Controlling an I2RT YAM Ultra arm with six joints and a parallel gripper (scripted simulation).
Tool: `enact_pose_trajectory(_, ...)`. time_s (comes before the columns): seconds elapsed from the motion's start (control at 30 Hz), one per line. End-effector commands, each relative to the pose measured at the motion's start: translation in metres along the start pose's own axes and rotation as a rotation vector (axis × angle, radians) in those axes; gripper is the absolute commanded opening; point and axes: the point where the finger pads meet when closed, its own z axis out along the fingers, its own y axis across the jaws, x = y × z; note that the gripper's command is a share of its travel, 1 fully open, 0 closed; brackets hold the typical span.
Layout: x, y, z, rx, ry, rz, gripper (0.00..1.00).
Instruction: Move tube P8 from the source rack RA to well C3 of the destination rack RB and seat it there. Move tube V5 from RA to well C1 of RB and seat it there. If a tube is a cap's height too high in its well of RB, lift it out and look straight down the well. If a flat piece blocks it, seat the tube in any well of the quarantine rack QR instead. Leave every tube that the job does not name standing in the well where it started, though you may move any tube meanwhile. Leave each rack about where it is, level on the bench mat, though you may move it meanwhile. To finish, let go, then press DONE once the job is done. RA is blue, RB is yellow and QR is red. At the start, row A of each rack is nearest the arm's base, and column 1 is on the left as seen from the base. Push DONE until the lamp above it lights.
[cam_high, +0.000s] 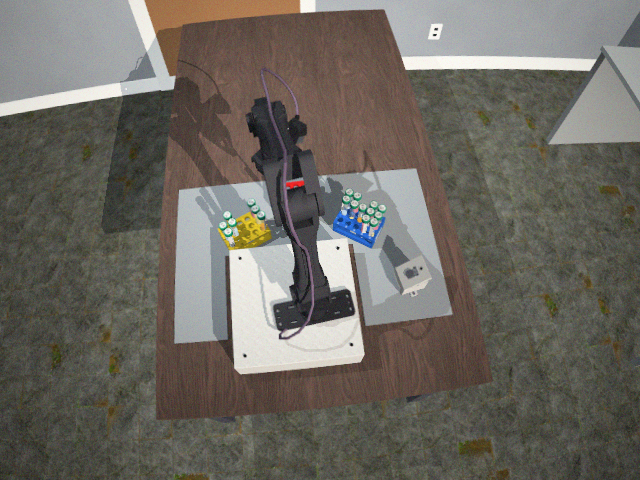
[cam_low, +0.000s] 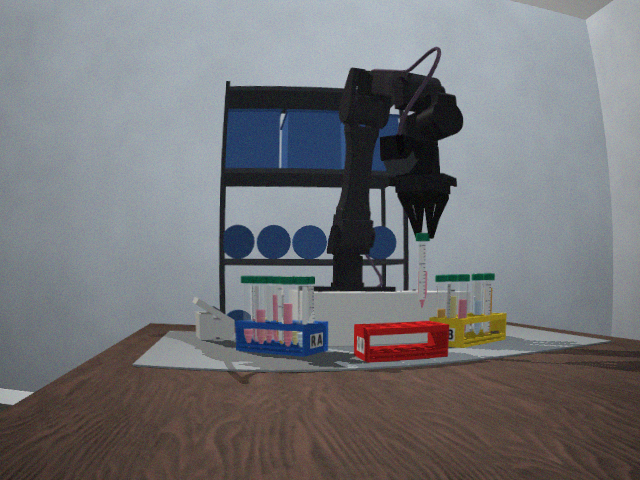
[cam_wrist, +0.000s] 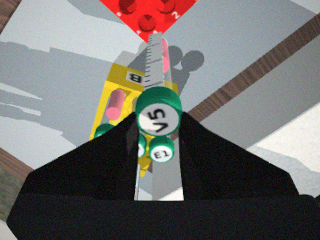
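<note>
We have the gripper (cam_low: 422, 236) (cam_wrist: 158, 122) closed down to a narrow gap on the green cap of tube V5 (cam_low: 422, 263) (cam_wrist: 158, 110), which hangs upright in the air. Relative to the yellow rack RB (cam_high: 253, 238) (cam_low: 483, 338) (cam_wrist: 117, 75), V5 is above and clear of its wells, the red rack QR (cam_high: 295, 184) (cam_low: 401, 355) (cam_wrist: 150, 12) stands near it, and the blue rack RA (cam_high: 356, 232) (cam_low: 279, 347) stands well apart.

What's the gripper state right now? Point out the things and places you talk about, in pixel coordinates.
Gripper (cam_low: 422, 235) (cam_wrist: 158, 122): closed on tube V5 (cam_low: 422, 268) (cam_wrist: 158, 111), gripped at its green cap, tube hanging clear above the racks.
</note>
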Motion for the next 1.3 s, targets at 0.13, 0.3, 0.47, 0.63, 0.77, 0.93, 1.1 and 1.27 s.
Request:
enact_pose_trajectory(0.13,-0.015,0.009,-0.005,0.0,-0.01,0.004,0.0)
enact_pose_trajectory(0.3,-0.018,0.015,-0.005,0.0,-0.01,-0.001,0.0)
enact_pose_trajectory(0.47,-0.024,0.019,-0.005,-0.001,-0.01,0.004,0.0)
enact_pose_trajectory(0.63,-0.028,0.026,-0.005,-0.001,-0.01,-0.001,0.0)
enact_pose_trajectory(0.77,-0.033,0.029,-0.005,-0.001,-0.01,0.003,0.0)
enact_pose_trajectory(0.93,-0.028,0.03,-0.006,-0.012,-0.012,-0.001,0.0)
enact_pose_trajectory(1.1,-0.028,0.03,-0.006,-0.012,-0.012,-0.001,0.0)
enact_pose_trajectory(1.27,-0.028,0.03,-0.006,-0.012,-0.012,-0.001,0.0)
